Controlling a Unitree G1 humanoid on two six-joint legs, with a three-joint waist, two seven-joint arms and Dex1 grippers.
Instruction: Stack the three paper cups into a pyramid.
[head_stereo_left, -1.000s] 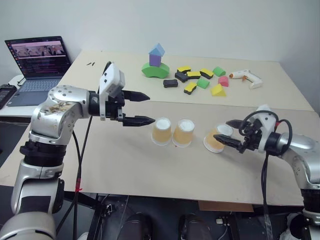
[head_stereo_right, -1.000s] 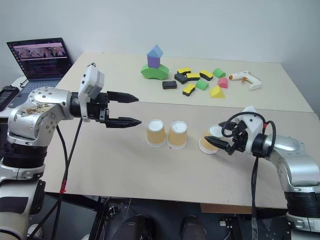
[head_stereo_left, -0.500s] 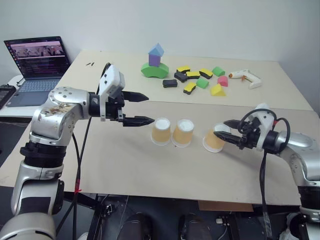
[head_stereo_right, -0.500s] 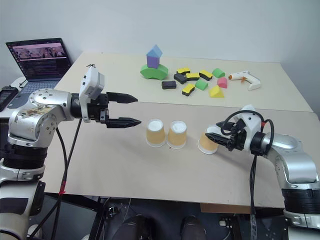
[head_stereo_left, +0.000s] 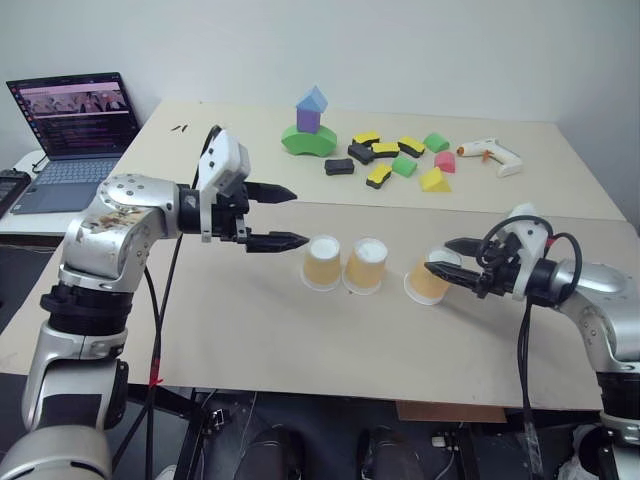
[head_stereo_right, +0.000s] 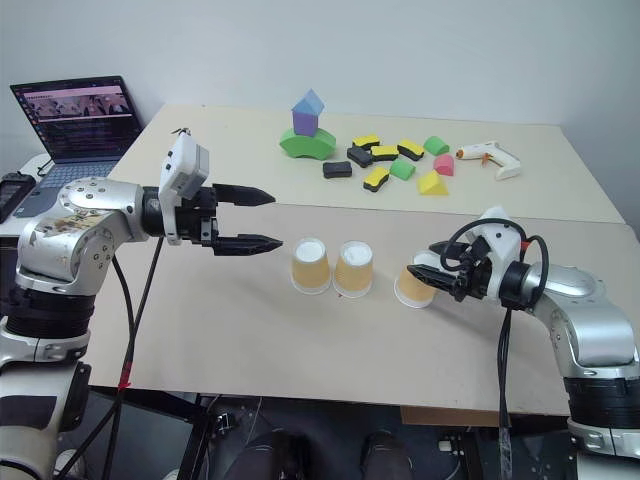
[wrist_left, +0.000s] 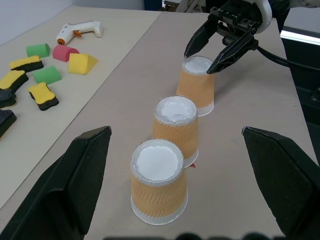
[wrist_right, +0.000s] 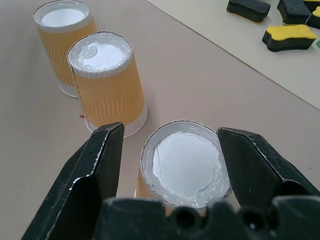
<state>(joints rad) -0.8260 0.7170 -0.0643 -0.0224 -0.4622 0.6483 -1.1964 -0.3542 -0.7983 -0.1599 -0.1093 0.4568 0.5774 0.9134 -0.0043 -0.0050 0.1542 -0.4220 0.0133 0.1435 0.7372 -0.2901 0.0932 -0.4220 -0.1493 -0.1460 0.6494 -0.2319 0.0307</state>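
A plain white wall (head_stereo_left: 420, 50) stands behind 2 beige tables (head_stereo_left: 250, 330) set edge to edge. A lower side table at the left edge carries an open laptop (head_stereo_left: 72, 135), its screen lit, and dark floor (head_stereo_left: 330, 440) shows below the near table.

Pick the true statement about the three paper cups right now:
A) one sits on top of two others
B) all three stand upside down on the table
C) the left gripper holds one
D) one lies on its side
B: the three paper cups each show a white base upward on the table, none stacked.
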